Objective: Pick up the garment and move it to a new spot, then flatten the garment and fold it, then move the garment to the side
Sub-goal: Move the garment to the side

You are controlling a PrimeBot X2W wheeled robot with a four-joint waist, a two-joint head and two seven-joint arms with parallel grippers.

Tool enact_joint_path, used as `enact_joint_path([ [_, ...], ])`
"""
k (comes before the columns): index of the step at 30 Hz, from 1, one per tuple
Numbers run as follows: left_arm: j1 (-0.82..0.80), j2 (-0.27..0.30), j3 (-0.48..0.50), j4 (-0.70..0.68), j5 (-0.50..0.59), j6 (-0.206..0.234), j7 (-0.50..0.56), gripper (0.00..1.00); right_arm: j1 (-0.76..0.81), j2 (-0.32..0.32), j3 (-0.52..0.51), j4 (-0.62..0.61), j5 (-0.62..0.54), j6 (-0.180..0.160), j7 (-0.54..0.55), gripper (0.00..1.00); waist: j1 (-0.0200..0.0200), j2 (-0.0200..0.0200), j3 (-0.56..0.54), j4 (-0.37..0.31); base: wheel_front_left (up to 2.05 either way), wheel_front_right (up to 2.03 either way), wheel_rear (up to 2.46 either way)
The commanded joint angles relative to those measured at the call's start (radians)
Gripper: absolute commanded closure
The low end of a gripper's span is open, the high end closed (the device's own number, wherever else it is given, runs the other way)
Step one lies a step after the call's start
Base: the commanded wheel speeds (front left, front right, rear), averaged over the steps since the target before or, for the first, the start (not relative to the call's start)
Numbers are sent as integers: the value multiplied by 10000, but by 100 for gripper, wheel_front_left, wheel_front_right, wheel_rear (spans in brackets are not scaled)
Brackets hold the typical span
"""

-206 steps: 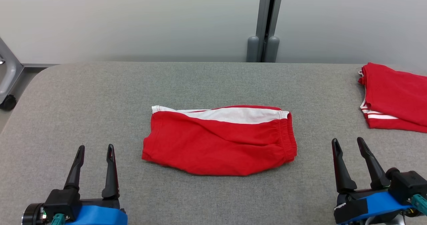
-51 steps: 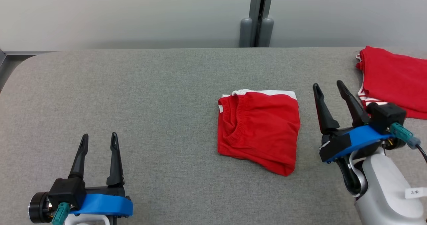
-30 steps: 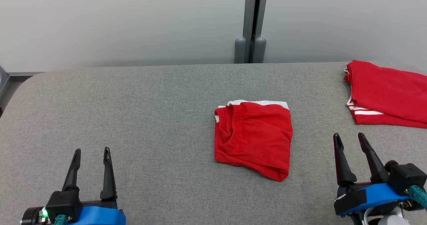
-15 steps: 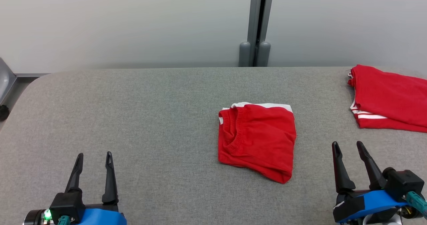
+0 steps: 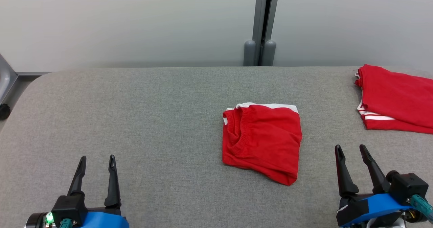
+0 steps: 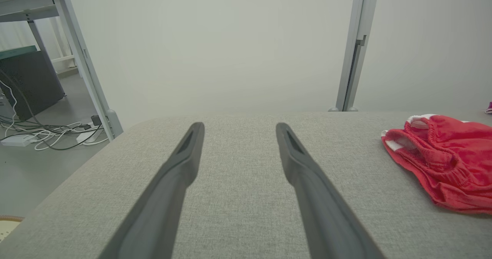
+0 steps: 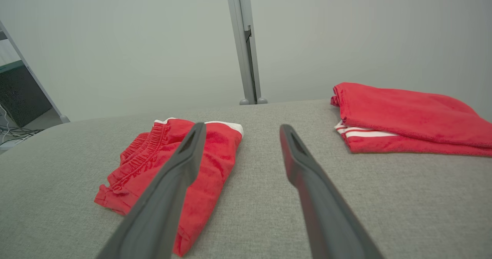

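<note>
**Wall panels** (image 5: 135,21): pale and plain, joined by a grey post (image 5: 262,25) behind the far edge of the table.

**Table** (image 5: 135,119): a grey fabric-covered top with rounded corners, used as the working surface. Its left half is left bare.

**Red pile** (image 5: 395,99): folded red cloth with white stripes, laid at the far right corner, well apart from the garment. It is judged to be finished work set aside, which suggests where the side spot lies. Whether one piece or several are stacked cannot quite be made out from the fold edges.

**Garment** (image 5: 262,143): red shorts with white trim, folded into a compact near-square, the elastic waistband turned up along its left side. It is placed right of centre on the table and is touched by neither gripper. Folding is judged done, and the move to the side is not yet made.

**Right gripper** (image 5: 350,146): fingers spread wide, nothing held. It is held raised at the near right, between garment and pile, a fair position for the carry.

**Left gripper** (image 5: 97,157): fingers parted, empty, parked at the near left, presumably to be kept clear.

**Cables** (image 6: 46,136): trailed on the floor past the table's left end.
</note>
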Motion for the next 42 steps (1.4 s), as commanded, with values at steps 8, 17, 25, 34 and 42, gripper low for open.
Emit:
enact_joint_path([
  [8, -36, 108, -20, -67, -76, 119, -45, 0, -412, 11, -187, 7, -238, 1, 105, 0, 0, -1, 129, 23, 0, 0, 0],
  [17, -422, 63, -244, -132, -95, 135, -46, 0, -1869, -126, -14, -98, -730, 1, 665, 0, 0, -1, 521, 247, 0, 0, 0],
  [25, -778, -37, -389, -86, -187, 109, -46, 0, -3117, -237, 116, 1230, -692, 1, 1482, 0, 0, -1, 950, 709, 0, 0, 0],
  [34, -1135, -140, -511, -65, -269, 144, -46, 0, -3585, -348, -150, 3550, -891, 1, 1453, 0, 0, -1, 1398, 1226, 0, 0, 0],
  [42, -1363, -199, -584, 36, -325, 101, -47, 0, -3805, -333, -259, 5237, -956, 1, 1167, 0, 0, -1, 1659, 1505, 0, 0, 0],
])
